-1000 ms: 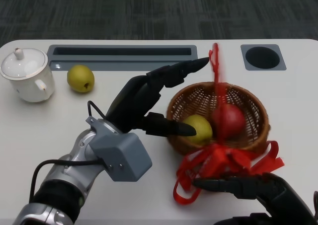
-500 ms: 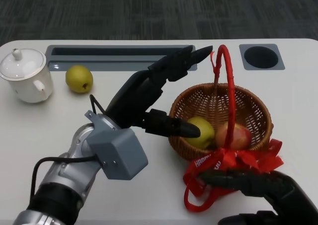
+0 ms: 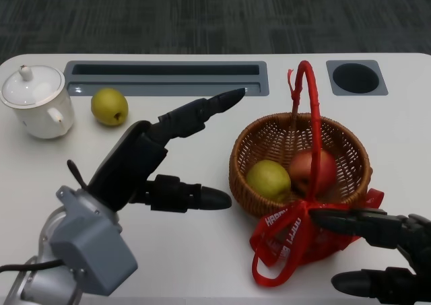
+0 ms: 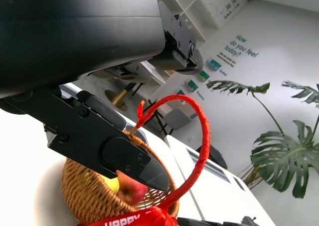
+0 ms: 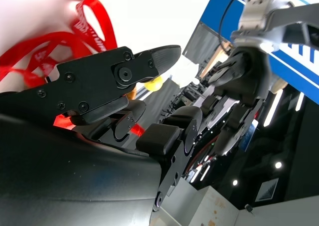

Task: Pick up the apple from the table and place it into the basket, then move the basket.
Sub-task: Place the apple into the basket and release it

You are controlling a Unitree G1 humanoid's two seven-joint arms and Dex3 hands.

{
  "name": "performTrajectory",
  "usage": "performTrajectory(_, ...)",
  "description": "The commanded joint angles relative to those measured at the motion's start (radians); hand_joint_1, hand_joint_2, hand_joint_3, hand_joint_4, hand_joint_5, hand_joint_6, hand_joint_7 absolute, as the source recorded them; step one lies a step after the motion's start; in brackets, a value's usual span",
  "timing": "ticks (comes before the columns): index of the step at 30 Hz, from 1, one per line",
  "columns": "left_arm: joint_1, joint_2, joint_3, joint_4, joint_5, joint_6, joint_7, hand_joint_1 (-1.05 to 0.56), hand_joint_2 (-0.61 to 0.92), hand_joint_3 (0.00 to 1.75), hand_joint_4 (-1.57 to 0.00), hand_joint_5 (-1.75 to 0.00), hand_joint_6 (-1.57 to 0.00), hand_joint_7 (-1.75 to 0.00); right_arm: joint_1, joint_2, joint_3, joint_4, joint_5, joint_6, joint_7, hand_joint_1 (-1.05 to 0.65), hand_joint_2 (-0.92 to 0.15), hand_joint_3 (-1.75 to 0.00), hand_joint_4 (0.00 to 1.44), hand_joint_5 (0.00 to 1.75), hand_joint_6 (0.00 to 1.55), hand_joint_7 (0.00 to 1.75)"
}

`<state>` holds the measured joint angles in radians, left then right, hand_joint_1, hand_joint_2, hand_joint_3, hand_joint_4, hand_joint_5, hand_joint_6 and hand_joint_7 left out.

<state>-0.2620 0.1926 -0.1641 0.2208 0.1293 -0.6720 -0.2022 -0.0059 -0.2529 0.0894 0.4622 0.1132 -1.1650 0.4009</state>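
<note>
Your robot's left hand (image 3: 145, 160) hovers over the white worktop (image 3: 175, 251) with its fingers spread and nothing in them, the longest reaching toward the wicker basket (image 3: 350, 158) without touching it. The red apple (image 3: 311, 171) already lies inside the basket, just beside a yellow-green fruit (image 3: 269, 179), both under the upright red handle (image 3: 311, 116). A red ribbon bow (image 3: 289, 234) hangs from the basket's near rim. Your right hand (image 3: 387, 251) sits at the lower right, fingers apart, one fingertip (image 3: 323, 217) lying against the ribbon at the basket's front; it grips nothing. At the far left of the worktop you see a white lidded teapot (image 3: 35, 103), with a second yellow-green fruit (image 3: 109, 106) near it, well apart from the basket.
</note>
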Motion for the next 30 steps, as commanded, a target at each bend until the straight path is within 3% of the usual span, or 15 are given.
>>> performTrajectory(1,0.061,0.036,0.022,-0.057,-0.052,0.013,-0.037,-0.56,0.75,0.0,-0.49,-0.06,-0.45,-0.03,0.005,-0.05,-0.024,-0.023,0.025,-0.003,0.008,-0.45,-0.84,0.0,0.69,0.0,0.67,0.0)
performTrajectory(16,0.218,0.077,0.057,-0.142,-0.118,0.025,-0.094,-0.55,0.74,0.0,-0.53,-0.03,-0.5,-0.02,0.011,-0.195,-0.17,-0.051,-0.052,-0.105,-0.023,-0.46,-0.87,0.0,0.68,0.01,0.68,0.01)
performTrajectory(24,0.265,0.086,0.078,-0.18,-0.119,0.02,-0.099,-0.58,0.72,0.0,-0.55,-0.03,-0.54,-0.02,-0.055,-0.246,-0.244,-0.041,-0.176,-0.119,-0.053,-0.47,-0.87,0.0,0.68,0.0,0.66,0.0)
performTrajectory(30,0.279,0.086,0.08,-0.195,-0.128,0.029,-0.107,-0.58,0.72,0.0,-0.57,-0.03,-0.55,-0.02,-0.161,-0.258,-0.264,0.007,-0.312,-0.138,-0.102,-0.47,-0.87,0.0,0.7,0.01,0.66,0.0)
